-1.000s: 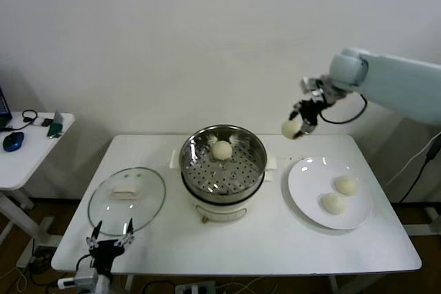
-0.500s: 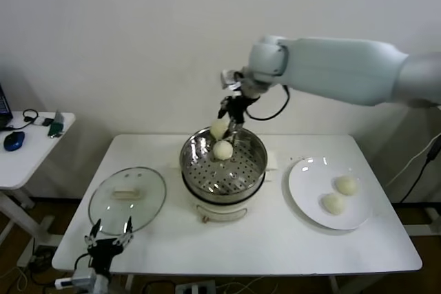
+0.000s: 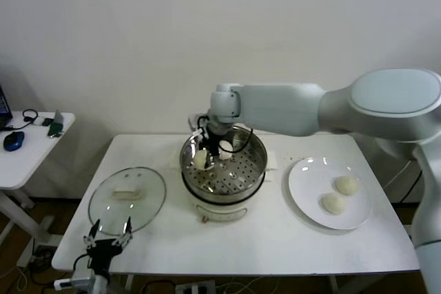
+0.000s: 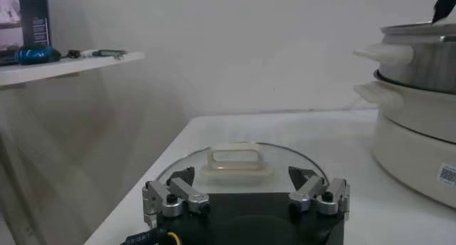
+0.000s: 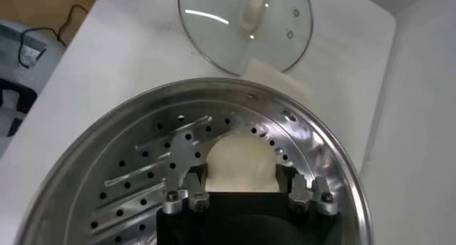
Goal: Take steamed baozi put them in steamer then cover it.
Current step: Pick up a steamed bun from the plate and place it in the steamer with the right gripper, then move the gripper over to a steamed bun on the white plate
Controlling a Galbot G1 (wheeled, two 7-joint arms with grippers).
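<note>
Fingers of the right gripper point(image 5: 242, 196) clamped on one baozi point(image 3: 200, 160), low inside the steamer point(image 3: 256, 163), over its tray. Second bun point(image 3: 224, 155) beside it; two more on the plate point(image 3: 303, 201) right of the steamer. Buns look soft and light: pinch gently at the sides. Left gripper point(image 4: 246, 194) idle, fingers apart, by the cover point(image 3: 150, 208), left of the steamer.

steamer point(image 3: 224, 170) is shiny metal w/ lots of small holes in its tray, on a smooth white plastic base. cover point(image 3: 127, 200) is clear glass w/ a white handle. baozi point(image 5: 241, 164) look soft, smooth & matt. plate point(image 3: 310, 170) is glossy white. table point(image 3: 275, 239) is smooth, matt white.
</note>
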